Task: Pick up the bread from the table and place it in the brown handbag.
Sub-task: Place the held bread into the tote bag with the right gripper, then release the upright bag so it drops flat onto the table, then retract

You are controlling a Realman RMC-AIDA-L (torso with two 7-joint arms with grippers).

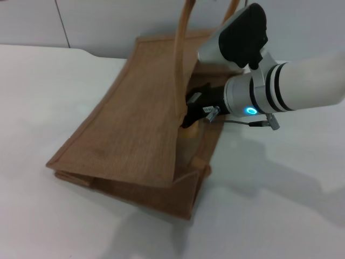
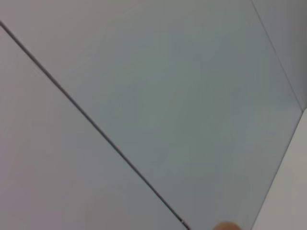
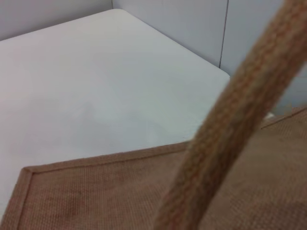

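The white tabletop [image 1: 64, 216] carries the brown handbag [image 1: 129, 124], which lies tilted with its mouth gaping toward my right side, one arched handle [image 1: 180, 54] standing up through the head view. My right arm reaches in from the right, and its right hand [image 1: 195, 110] is buried in the bag's opening, just beside that handle; it is spreading open to let go, though the dark fingers are lost against the bag's interior. The bread is not clearly recognisable in any view. My guess is that it sits in the right hand or already inside the bag. To finish this step cleanly I would keep letting go low inside the opening, then back out along the entry line without snagging the handle. The left hand is out of sight, its wrist camera facing only a wall.
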